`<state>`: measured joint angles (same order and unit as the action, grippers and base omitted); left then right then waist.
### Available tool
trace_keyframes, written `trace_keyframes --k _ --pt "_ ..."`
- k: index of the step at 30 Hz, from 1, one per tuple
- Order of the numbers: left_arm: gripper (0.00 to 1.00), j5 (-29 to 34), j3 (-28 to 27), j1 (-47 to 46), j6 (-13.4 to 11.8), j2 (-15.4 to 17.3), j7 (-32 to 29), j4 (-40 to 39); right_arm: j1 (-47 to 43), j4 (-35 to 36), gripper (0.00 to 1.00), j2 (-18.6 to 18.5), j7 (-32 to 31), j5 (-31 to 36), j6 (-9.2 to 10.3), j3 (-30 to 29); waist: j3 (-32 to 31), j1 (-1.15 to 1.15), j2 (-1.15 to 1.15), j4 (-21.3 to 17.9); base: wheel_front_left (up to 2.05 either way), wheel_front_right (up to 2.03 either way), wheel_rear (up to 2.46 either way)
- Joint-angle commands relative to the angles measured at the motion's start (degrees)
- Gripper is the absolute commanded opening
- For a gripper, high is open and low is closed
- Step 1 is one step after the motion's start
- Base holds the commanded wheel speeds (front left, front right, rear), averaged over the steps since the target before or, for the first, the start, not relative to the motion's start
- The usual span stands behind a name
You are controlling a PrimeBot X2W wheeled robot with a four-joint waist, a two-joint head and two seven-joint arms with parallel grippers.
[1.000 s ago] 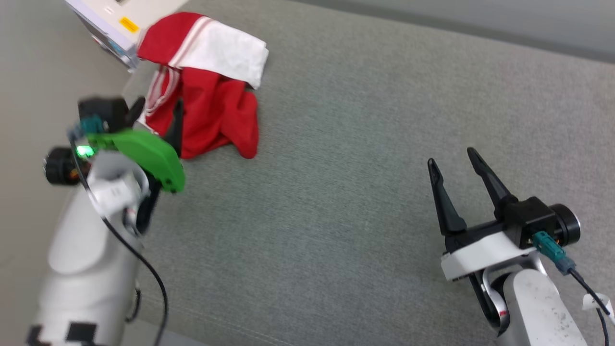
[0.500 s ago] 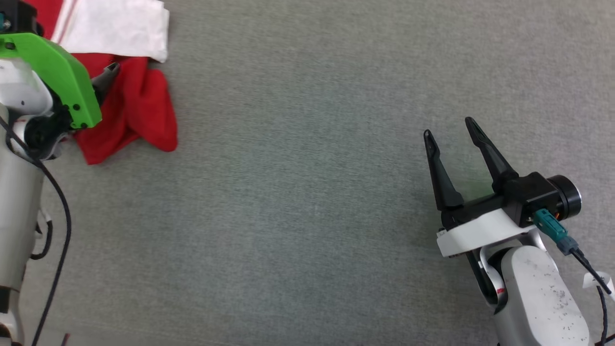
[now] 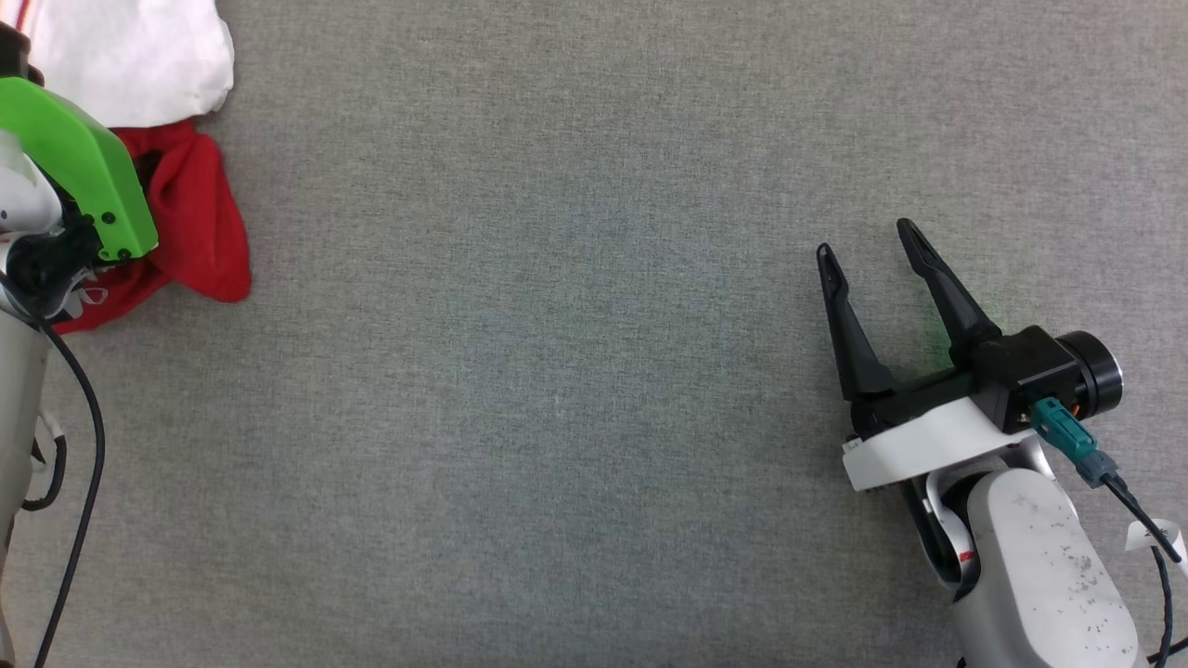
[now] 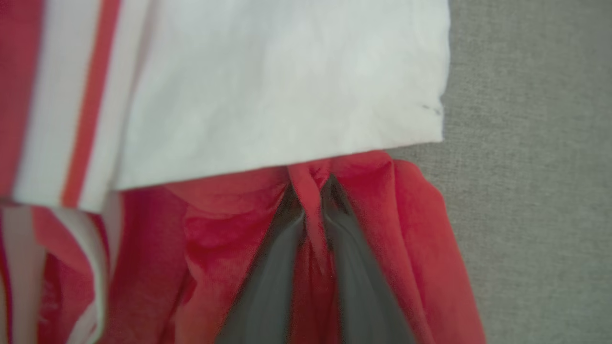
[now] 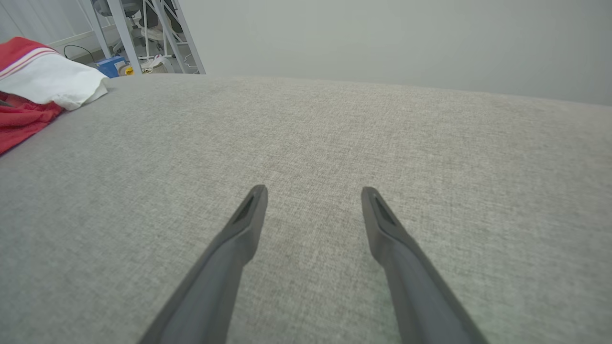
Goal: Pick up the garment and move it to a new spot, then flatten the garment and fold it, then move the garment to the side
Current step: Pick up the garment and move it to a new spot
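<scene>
The garment [image 3: 200, 218], red with a white sleeve and striped trim, lies crumpled at the far left of the grey surface. In the left wrist view my left gripper [image 4: 313, 184] is shut on a pinched ridge of the garment's red cloth [image 4: 406, 224], just below the white sleeve [image 4: 287, 86]. In the head view its fingers are hidden behind the green wrist cover [image 3: 74, 167]. My right gripper [image 3: 863, 239] stands open over bare grey fabric at the lower right, far from the garment [image 5: 28, 91], with nothing between its fingers [image 5: 248, 215].
The grey fabric surface [image 3: 557, 371] spreads wide between the two arms. Beyond its far edge in the right wrist view stand metal frame legs [image 5: 143, 33] and small items on the floor. A black cable [image 3: 83, 445] hangs by my left arm.
The head camera has swung, shifting the garment toward the view's left edge. My left gripper has closed onto the red cloth. The right gripper stays open but has moved lower.
</scene>
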<state>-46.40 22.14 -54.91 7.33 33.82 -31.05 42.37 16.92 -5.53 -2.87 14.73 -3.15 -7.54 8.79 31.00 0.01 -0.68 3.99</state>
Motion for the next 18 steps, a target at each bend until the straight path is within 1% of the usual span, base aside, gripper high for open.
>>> trace_keyframes --k 1,3,6,9,10,12,15,18 --pt "0.00 -0.5 0.8 1.0 0.1 -0.7 0.8 0.7 1.0 -0.2 1.00 0.0 0.3 0.0 0.05 -0.1 -0.5 -0.01 0.68 0.3 0.00 0.00 0.00" --pt "0.00 -0.2 0.8 1.1 0.2 -0.5 2.9 0.8 1.0 -0.5 1.00 0.0 0.3 0.0 0.05 0.0 -1.3 -0.01 0.68 0.4 0.00 0.00 0.00" --pt "0.00 2.1 2.5 1.5 0.2 0.8 6.7 -0.4 0.6 -0.9 1.00 0.0 0.3 -0.2 0.05 0.0 -3.3 -0.01 0.68 0.5 0.00 0.00 0.00" --pt "0.00 4.0 3.4 2.4 0.2 1.8 12.2 -1.7 -0.2 -1.3 1.00 0.0 0.3 -0.9 0.05 -0.6 -6.4 -0.01 0.68 0.7 0.00 0.00 0.00" --pt "0.14 9.0 5.4 3.0 -1.0 3.8 17.6 -3.1 -1.5 -1.8 1.00 0.0 0.3 -2.0 0.05 -0.9 -9.9 -0.01 0.68 1.0 0.00 0.00 0.00" --pt "0.00 12.3 6.8 3.4 -2.1 5.0 20.6 -4.5 -2.4 -1.9 1.00 0.0 0.3 -2.9 0.05 -1.1 -12.2 -0.01 0.68 1.2 0.00 0.00 0.00" --pt "0.00 14.4 7.9 4.1 -2.6 5.7 22.9 -6.6 -3.8 -2.0 1.00 0.0 0.3 -4.1 0.05 -1.1 -15.4 -0.01 0.68 1.4 0.00 0.00 0.00" --pt "0.00 14.5 8.3 4.6 -2.5 5.4 24.2 -9.4 -5.2 -2.2 1.00 0.0 0.3 -5.0 0.05 -1.0 -18.1 -0.01 0.68 1.7 0.00 0.00 0.00"
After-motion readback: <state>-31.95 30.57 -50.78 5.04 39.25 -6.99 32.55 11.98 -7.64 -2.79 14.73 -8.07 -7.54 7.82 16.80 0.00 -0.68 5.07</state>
